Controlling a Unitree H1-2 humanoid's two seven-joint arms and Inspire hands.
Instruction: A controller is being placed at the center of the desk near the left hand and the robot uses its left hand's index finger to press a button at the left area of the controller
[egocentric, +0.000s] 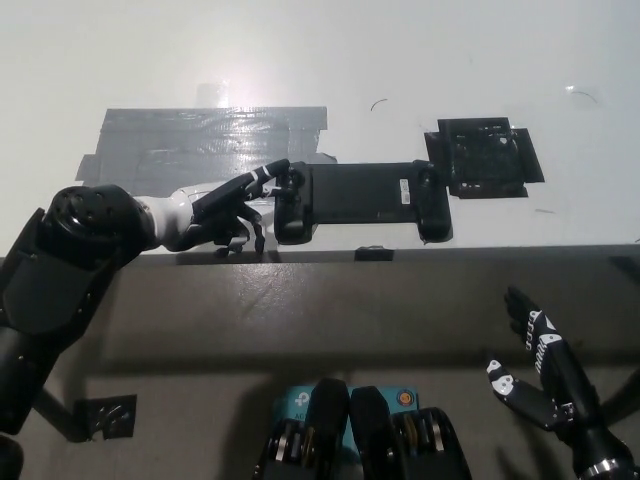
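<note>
The controller (360, 200) looks like matt black plastic with smooth faces. The desk (400, 60) is smooth and white, faintly glossy. The grey tape (190, 145) on it is shiny and wrinkled, catching glare. The black patch (485, 158) looks dull and rough. The left hand (225, 207) shows smooth white and black plastic.

The left hand (225, 205) was white with dark fingers on a bulky black forearm; the right hand (540, 375) was black with white markings.
</note>
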